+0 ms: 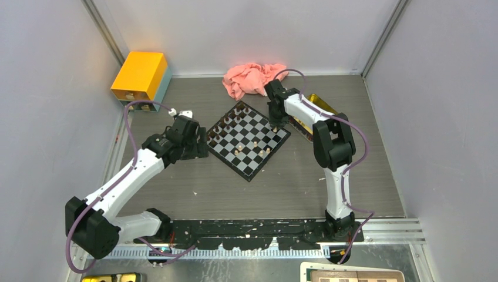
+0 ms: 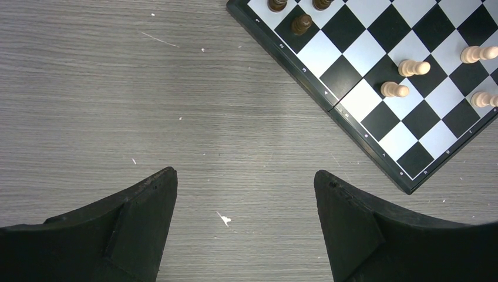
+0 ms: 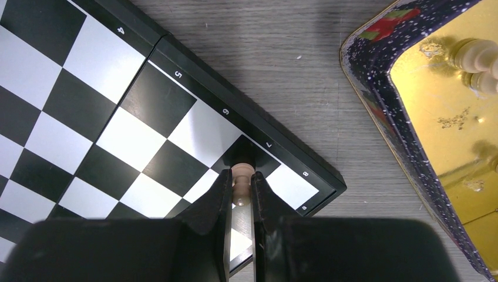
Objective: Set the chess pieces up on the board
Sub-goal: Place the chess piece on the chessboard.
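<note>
The board point(image 1: 252, 165) lies turned like a diamond at mid-table, its black and pale checks also in the right wrist view point(image 3: 132, 138). Several dark chess pieces point(image 1: 226, 121) stand along its far-left side and a few pale ones point(image 1: 258, 147) nearer the middle. My right gripper point(image 3: 241, 175) is shut on a pale piece point(image 3: 241, 188), upright over a dark square by the board's right corner. From above that gripper point(image 1: 275, 124) is at the board's right edge. My left gripper point(image 2: 245, 172) is open over bare table left of the board point(image 2: 305, 71), with nothing between its fingers.
A gold tin tray point(image 3: 446, 123) right of the board holds more pale pieces point(image 3: 475, 56). A pink cloth point(image 1: 252, 79) lies behind the board. A yellow box point(image 1: 141, 73) stands at the far left. Another checkered board point(image 1: 352, 275) shows at the bottom edge.
</note>
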Robot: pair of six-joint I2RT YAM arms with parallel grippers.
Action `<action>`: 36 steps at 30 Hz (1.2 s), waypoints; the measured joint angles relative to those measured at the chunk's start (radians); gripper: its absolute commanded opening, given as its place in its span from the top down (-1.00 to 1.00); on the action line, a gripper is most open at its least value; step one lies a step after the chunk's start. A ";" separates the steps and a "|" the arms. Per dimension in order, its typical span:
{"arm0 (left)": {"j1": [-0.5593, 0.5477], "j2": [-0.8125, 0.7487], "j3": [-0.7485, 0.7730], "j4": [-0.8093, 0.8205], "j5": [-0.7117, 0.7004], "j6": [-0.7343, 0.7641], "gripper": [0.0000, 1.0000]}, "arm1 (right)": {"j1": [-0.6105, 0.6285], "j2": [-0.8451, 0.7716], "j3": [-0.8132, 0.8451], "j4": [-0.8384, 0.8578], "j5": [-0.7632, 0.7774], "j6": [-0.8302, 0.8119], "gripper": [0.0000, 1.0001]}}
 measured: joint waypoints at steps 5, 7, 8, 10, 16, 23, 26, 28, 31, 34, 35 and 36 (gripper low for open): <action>0.000 0.000 0.000 0.002 0.001 0.001 -0.73 | 0.000 0.000 0.000 0.000 0.000 0.000 0.69; 0.001 0.000 0.000 0.006 0.002 0.001 -0.74 | 0.000 0.000 0.000 0.000 0.000 0.000 0.59; 0.001 0.000 0.000 0.008 0.002 0.001 -0.74 | 0.000 0.000 0.000 0.000 0.000 0.000 0.52; 0.001 0.000 0.000 0.010 0.004 0.003 -0.76 | 0.000 0.000 0.000 0.000 0.000 0.000 0.44; 0.006 0.003 0.000 0.014 0.012 0.009 -0.84 | 0.001 0.001 0.000 0.000 -0.003 -0.001 0.33; 0.006 0.004 0.000 0.014 0.018 0.019 -0.93 | 0.002 0.001 0.010 -0.008 -0.008 -0.008 0.20; 0.006 0.004 0.000 0.014 0.018 0.019 -0.97 | 0.003 0.001 0.013 -0.011 -0.008 -0.013 0.15; 0.006 0.004 0.000 0.014 0.018 0.019 -0.99 | 0.006 -0.002 0.014 -0.014 -0.008 -0.016 0.14; 0.006 0.003 0.000 0.014 0.019 0.018 -1.00 | 0.017 -0.016 0.013 -0.022 -0.006 -0.020 0.13; 0.006 -0.001 0.000 0.014 0.019 0.018 -0.99 | 0.035 -0.050 -0.006 -0.023 0.000 -0.020 0.09; 0.006 -0.004 0.000 0.014 0.019 0.018 -0.99 | 0.043 -0.071 -0.020 -0.022 0.003 -0.020 0.08; 0.006 -0.007 0.000 0.014 0.020 0.018 -1.00 | 0.054 -0.093 -0.036 -0.023 0.006 -0.019 0.07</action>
